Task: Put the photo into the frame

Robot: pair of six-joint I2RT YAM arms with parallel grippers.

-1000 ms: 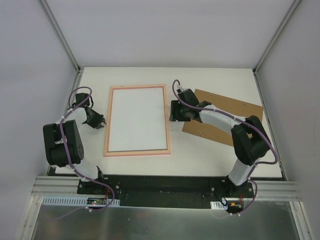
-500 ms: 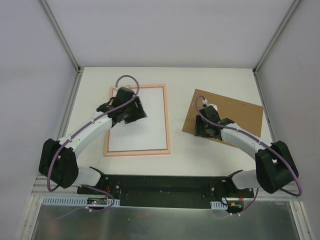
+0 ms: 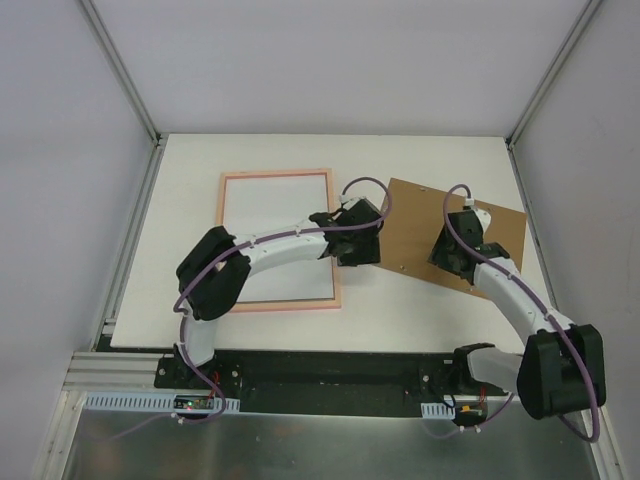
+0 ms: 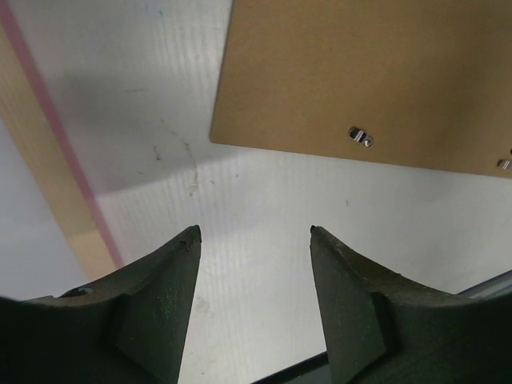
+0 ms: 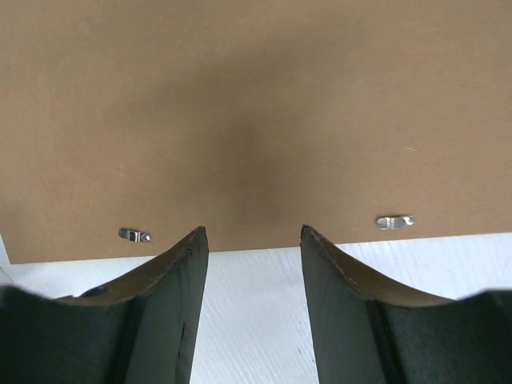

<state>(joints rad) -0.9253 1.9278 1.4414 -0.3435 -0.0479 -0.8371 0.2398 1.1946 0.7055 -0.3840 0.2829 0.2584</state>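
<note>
Hovering with fingers spread and empty, the left gripper hangs over bare table between the frame and the brown backing board. The right gripper, likewise apart, hangs over that board's edge. The photo lies white side up inside the frame.

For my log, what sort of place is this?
Likely a lab robot test cell: a white tabletop walled by grey panels on aluminium corner posts, with a black mounting rail along its near edge.
</note>
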